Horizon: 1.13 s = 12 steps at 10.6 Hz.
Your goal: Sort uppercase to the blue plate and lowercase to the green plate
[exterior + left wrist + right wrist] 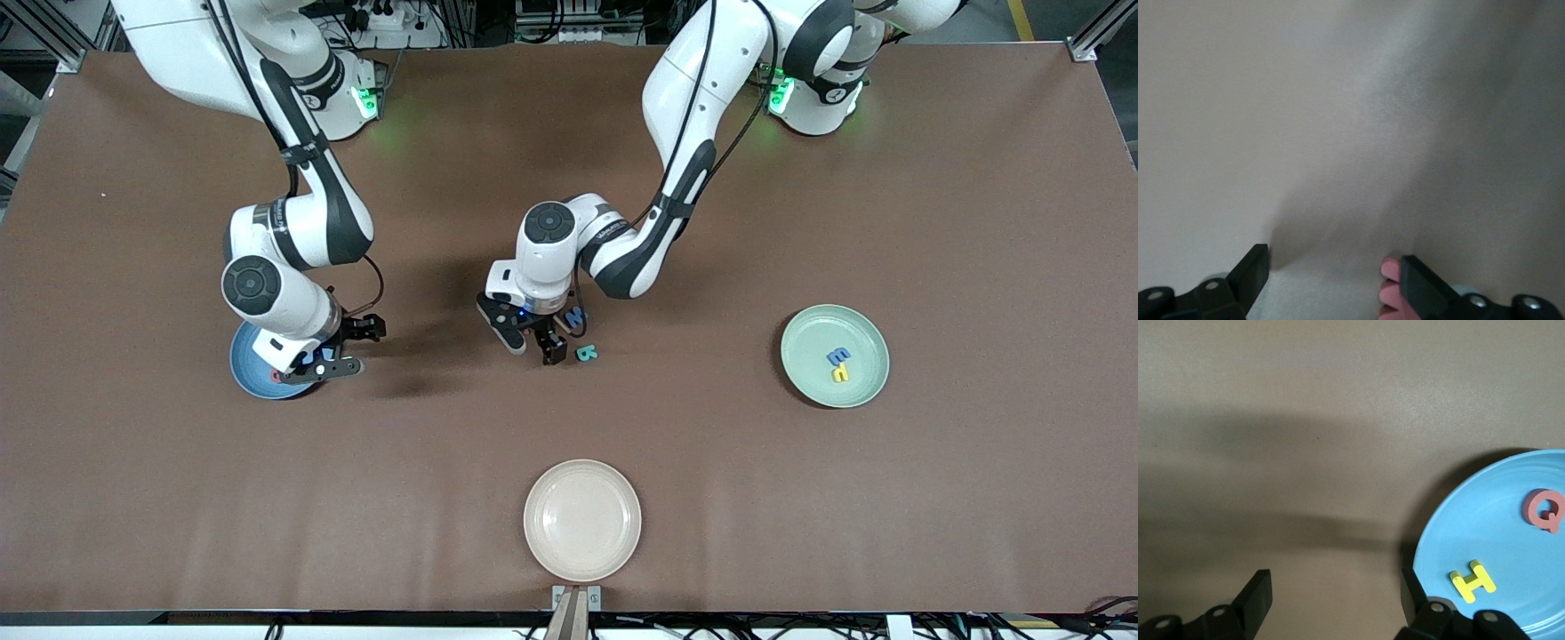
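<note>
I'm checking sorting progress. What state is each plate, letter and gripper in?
blue plate: holds letters.
yellow H: flat on the blue plate.
red Q: flat on the blue plate.
green plate: holds two letters, one blue, one yellow.
cream plate: empty.
blue W: on the table, unsorted.
teal-green R: on the table, unsorted.
left gripper: open, over the table beside a red letter.
right gripper: open, at the blue plate's edge.

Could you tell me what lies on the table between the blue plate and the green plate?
In the front view, between the blue plate and the green plate, the left tool is down at loose letters: a blue one and a teal one.
</note>
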### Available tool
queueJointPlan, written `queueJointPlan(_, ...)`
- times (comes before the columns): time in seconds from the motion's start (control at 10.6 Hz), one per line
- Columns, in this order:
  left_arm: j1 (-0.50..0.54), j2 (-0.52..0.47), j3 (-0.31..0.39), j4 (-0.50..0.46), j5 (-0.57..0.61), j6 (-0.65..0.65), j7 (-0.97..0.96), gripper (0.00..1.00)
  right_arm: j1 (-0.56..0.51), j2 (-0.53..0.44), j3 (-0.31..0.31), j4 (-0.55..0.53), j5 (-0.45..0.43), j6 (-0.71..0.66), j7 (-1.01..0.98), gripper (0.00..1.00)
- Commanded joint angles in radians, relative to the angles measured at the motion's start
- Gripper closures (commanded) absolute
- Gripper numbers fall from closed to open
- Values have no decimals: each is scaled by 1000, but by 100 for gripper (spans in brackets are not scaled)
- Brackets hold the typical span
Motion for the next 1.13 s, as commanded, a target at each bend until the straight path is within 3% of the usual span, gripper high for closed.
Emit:
queueJointPlan(0.0, -8, 13, -20, 23, -23, -2, 30, 13, -10, -9, 9, -12, 7, 4, 12, 7)
queueJointPlan(1.03, -5, -1, -20, 20, -22, -3, 38, 17, -18, -9, 8, -12, 4, 4, 0, 3)
